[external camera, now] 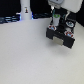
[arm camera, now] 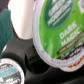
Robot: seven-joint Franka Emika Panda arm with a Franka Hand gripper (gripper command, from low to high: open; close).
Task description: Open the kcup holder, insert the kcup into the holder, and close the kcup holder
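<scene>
Kcup "DARK MAGIC" | near gripper | on kcup holder tray

Above holder: the gripper crowds the kcup holder.
Tray: a kcup and another pod fill neighbouring slots.

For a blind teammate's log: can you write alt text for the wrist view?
Close up, a green-topped coffee pod fills the frame on a black tray of round slots. A second pod sits in the tray.
</scene>
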